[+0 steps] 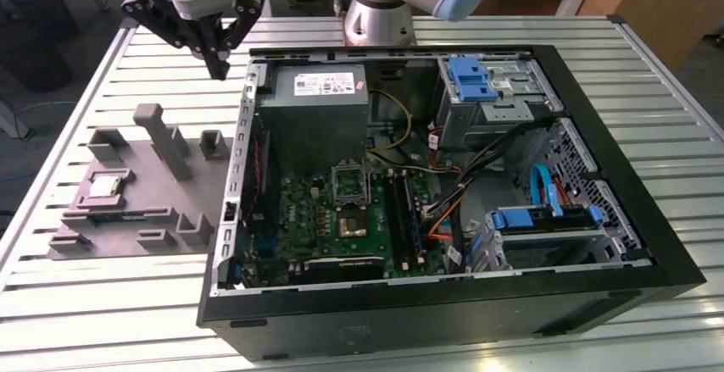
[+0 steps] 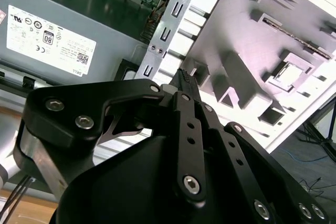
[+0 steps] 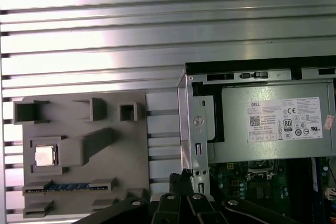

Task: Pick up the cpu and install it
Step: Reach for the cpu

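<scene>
Barely begun: cpu (image 1: pixel 105 187) sits untouched in a square pocket of the grey tray (image 1: pixel 142 194). Gripper (image 1: pixel 217 69) hangs above & beside the tray, on the side facing the PC case (image 1: pixel 453 308), fingers pressed together, holding nothing. Pick-up & install both left.

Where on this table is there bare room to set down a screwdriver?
Bare table slats lie between the grey fixture tray and the table's near edge, and in a strip on the exterior view's right of the PC case. Crowded: the tray, holding the cpu, and the case's inside. The pincer hovers beyond the tray.
</scene>
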You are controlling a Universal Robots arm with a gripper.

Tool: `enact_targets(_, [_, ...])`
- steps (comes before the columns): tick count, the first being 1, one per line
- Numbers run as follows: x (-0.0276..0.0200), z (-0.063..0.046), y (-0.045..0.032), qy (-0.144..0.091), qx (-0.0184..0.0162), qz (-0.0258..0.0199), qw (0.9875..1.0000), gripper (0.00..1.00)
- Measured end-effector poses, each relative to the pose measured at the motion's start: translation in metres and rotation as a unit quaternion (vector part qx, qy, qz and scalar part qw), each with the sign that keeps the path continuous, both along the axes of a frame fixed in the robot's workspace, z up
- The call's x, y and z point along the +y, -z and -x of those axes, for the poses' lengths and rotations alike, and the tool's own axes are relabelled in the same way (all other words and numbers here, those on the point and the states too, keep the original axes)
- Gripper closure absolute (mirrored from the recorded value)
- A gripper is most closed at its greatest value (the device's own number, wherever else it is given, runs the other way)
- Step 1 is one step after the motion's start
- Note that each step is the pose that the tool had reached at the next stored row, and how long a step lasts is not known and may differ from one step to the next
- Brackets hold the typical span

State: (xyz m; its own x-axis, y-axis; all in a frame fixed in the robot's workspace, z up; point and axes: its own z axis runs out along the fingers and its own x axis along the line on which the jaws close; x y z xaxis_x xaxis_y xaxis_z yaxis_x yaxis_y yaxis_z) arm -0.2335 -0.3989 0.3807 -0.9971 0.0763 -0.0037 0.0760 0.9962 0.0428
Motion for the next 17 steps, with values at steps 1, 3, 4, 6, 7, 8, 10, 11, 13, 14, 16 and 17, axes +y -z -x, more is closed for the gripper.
enact_targets(1, [0.0, 0.001, 0.0, 0.0, 0.0, 0.0, 1.0, 0.89])
enact_targets(3, [0.0, 0.003, 0.0001, 0.0, 0.0, 0.0, 1.0, 0.89])
enact_targets(4, [0.0, 0.004, 0.0001, 0.0, 0.0, 0.0, 1.0, 0.89])
enact_targets(6, [0.0, 0.006, 0.0002, 0.0, 0.0, 0.0, 1.0, 0.89])
enact_targets(7, [0.0, 0.007, 0.0002, 0.0, 0.0, 0.0, 1.0, 0.89])
enact_targets(8, [0.0, 0.008, 0.0003, 0.0, 0.0, 0.0, 1.0, 0.89])
enact_targets(10, [0.0, 0.009, 0.0004, 0.0, 0.0, 0.0, 1.0, 0.89])
enact_targets(11, [0.0, 0.01, 0.0004, 0.0, 0.0, 0.0, 1.0, 0.89])
enact_targets(13, [0.0, 0.012, 0.0006, 0.0, 0.0, 0.0, 1.0, 0.89])
enact_targets(14, [0.0, 0.013, 0.0007, 0.0, 0.0, 0.0, 1.0, 0.89])
enact_targets(16, [0.0, 0.015, 0.0008, 0.0, 0.0, 0.0, 1.0, 0.89])
enact_targets(17, [0.0, 0.016, 0.0009, 0.0, 0.0, 0.0, 1.0, 0.89])
